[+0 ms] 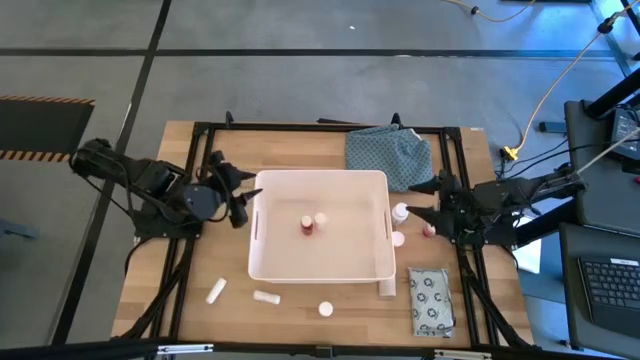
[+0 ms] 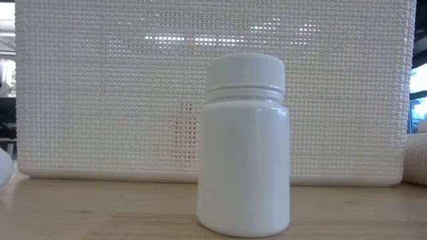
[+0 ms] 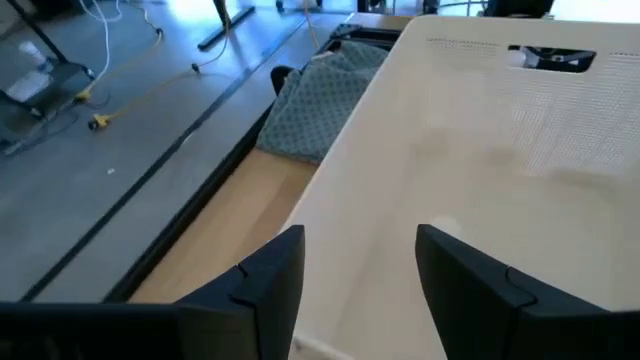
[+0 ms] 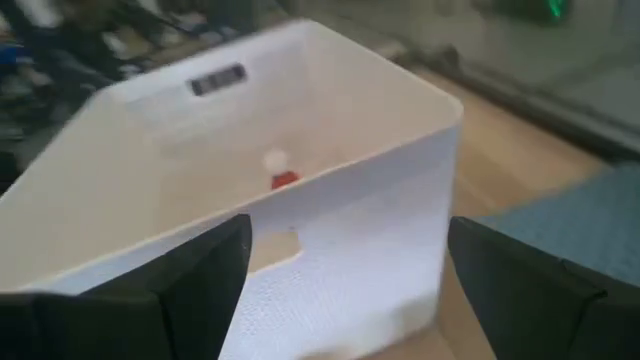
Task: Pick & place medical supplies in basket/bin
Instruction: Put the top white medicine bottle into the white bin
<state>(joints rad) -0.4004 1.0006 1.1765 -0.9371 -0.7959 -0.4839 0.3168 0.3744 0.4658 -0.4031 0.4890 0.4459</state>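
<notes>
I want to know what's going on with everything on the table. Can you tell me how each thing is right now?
Tub: upright, two small bottles inside.
Red bottle: in the tub.
White bottle: in the tub, beside the red one.
Front bottle: standing upright, cap on.
Tube: lying on the table.
Packet: lying flat.
Cloth: crumpled.
Left hand: open, empty, at the tub's rim.
Right hand: open, empty, beside the tub.

Open tub mouth between both arms; bottles crowding its right wall.
</notes>
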